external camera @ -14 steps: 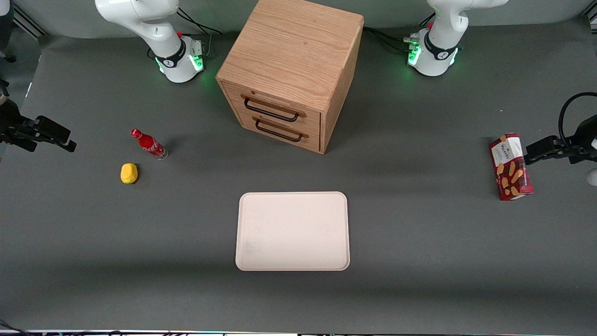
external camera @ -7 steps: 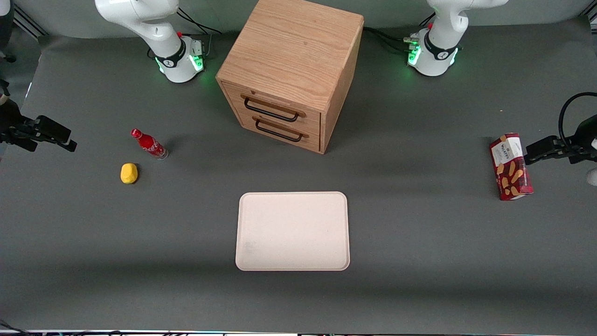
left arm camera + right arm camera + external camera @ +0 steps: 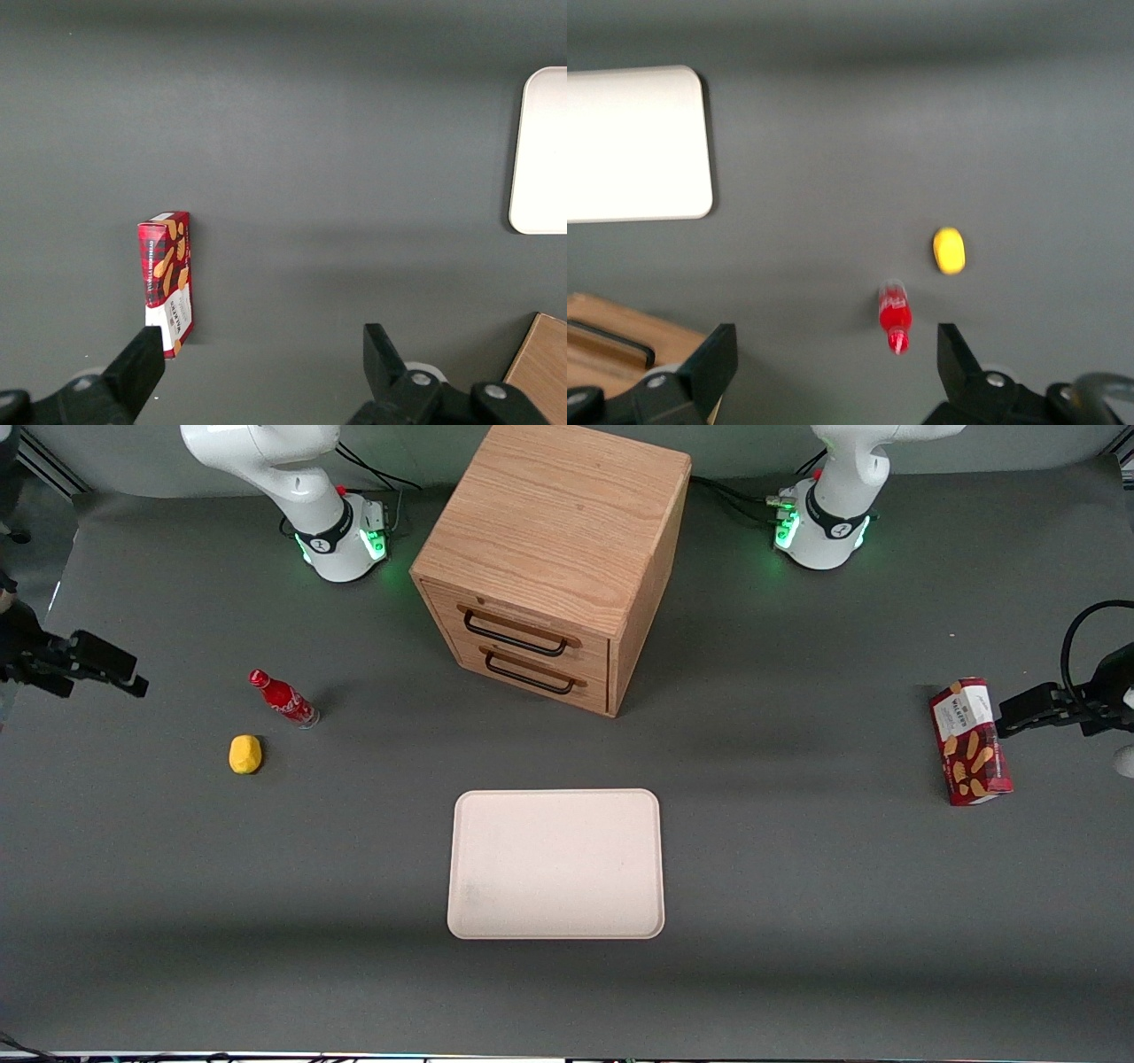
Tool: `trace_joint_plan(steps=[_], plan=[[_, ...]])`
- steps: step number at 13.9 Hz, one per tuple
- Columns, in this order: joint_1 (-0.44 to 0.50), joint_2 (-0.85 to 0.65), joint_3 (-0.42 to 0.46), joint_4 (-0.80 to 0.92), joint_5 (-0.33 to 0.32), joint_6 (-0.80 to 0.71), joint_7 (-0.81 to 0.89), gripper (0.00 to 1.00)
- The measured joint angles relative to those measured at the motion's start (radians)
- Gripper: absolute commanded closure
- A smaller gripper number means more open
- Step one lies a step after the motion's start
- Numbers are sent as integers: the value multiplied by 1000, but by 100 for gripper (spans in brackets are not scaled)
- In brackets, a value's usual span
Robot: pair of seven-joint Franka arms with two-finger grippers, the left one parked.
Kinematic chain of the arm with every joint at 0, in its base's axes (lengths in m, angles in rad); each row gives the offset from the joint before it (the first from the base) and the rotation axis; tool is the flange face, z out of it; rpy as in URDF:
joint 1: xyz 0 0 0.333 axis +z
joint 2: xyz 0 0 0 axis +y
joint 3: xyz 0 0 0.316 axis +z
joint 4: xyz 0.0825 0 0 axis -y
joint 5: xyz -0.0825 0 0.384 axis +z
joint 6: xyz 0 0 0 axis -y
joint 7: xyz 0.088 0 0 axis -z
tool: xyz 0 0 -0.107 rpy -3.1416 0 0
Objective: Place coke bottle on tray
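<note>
- The right arm's black two-finger gripper (image 3: pixel 837 367) is cut off by the right wrist picture's edge, showing only its spread fingers
- The large pale cream-pink rectangular tray (image 3: pixel 633 146) and light wooden drawer cabinet (image 3: pixel 616 341) are cropped there
- The small slim red coke bottle (image 3: pixel 894 316) is blurred, its script unreadable

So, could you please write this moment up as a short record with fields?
coke bottle: standing on the table beside the lemon, toward the working arm's end, not held
tray: nothing on it, nearer the front camera than the drawer cabinet
gripper: open, raised above the table at the working arm's end, holding nothing
snack box: on the table toward the parked arm's end
task status: bottle not yet grasped
</note>
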Motion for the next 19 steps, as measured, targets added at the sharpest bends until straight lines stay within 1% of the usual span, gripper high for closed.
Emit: trace_joint_plan(steps=[3, 5, 7, 10, 13, 19], plan=[[0, -79, -5, -29, -9, -70, -3, 0], [6, -155, -5, -103, -44, -75, -9, 0], [22, -227, -16, -193, -66, -66, -9, 0], [55, -299, -61, -314, -78, -13, -12, 0], [72, -339, -84, -409, -92, 43, -21, 0], [85, -372, -91, -536, -111, 144, -37, 0]])
